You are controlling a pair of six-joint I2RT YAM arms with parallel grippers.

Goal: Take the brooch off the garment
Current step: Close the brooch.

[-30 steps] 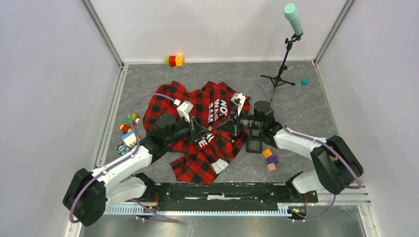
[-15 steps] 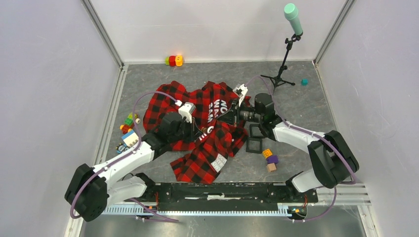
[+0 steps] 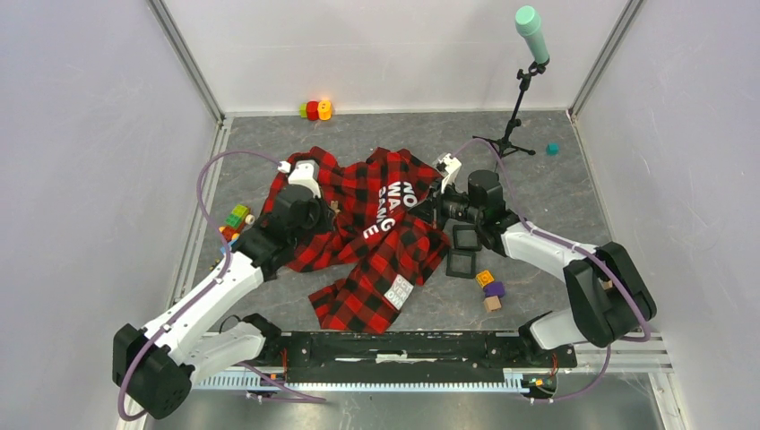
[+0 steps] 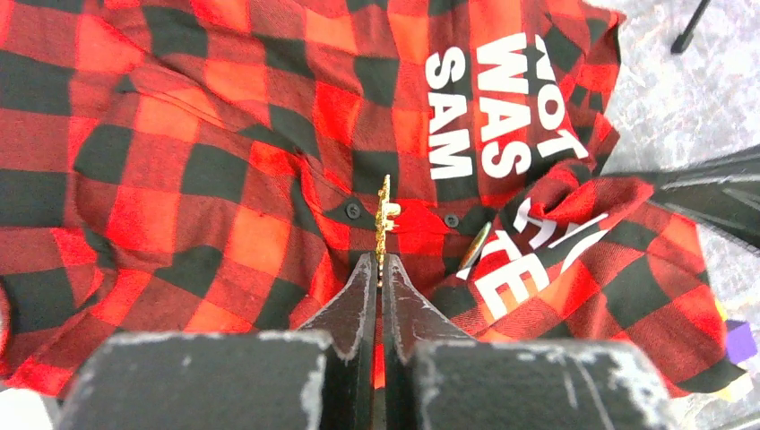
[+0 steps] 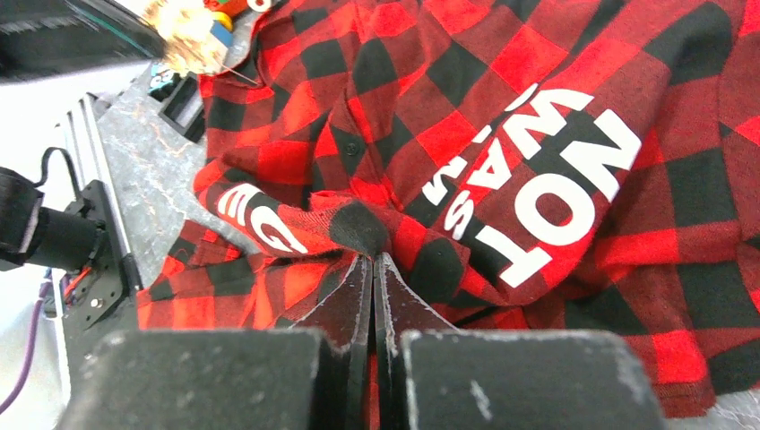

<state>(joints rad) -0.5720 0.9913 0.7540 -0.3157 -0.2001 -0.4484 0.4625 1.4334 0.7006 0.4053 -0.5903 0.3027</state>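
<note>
Brooch [image 4: 384,215] pinched upright in the closed left gripper [image 4: 378,262], above the garment [image 3: 376,242] spread mid-tabletop.
Right gripper [image 5: 372,258] is clamped shut on a garment fold; black square frames [image 3: 451,263] and loose blocks [image 3: 493,289] sit just beside its right hem, toy bricks [image 3: 235,219] near the left edge.

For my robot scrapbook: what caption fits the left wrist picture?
Left gripper, jaws shut on a gold brooch, above the red-and-black checked shirt.
</note>
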